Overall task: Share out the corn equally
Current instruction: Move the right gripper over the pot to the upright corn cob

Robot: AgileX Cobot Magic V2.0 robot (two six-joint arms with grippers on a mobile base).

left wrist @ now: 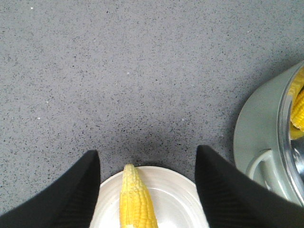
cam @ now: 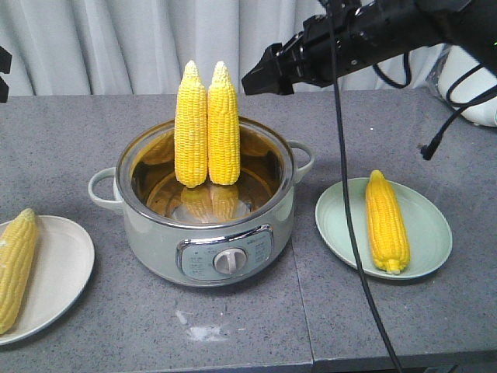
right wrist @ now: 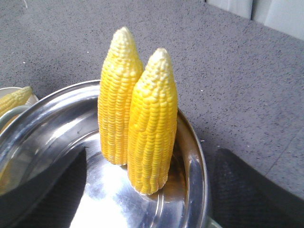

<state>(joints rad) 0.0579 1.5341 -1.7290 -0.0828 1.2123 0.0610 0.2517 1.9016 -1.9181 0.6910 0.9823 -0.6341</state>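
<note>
Corn on a grey countertop [cam: 388,326]: four cobs, one pot, two plates, two empty grippers.

Electric pot [cam: 206,241], pale green with a steel bowl, stands at centre. The white plate [cam: 62,272] is to its left and the green plate [cam: 431,225] to its right. Two corn cobs [cam: 191,132] stand upright in the pot, touching side by side, tips up. One corn cob [cam: 15,268] lies on the white plate. A third cob [cam: 387,221] lies along the green plate. Right gripper [cam: 262,74] hovers above and to the right of the pot, apart from the cobs, fingers spread wide, nothing held. Left gripper [left wrist: 147,151] hangs over the white plate, fingers likewise wide, nothing held.
</note>
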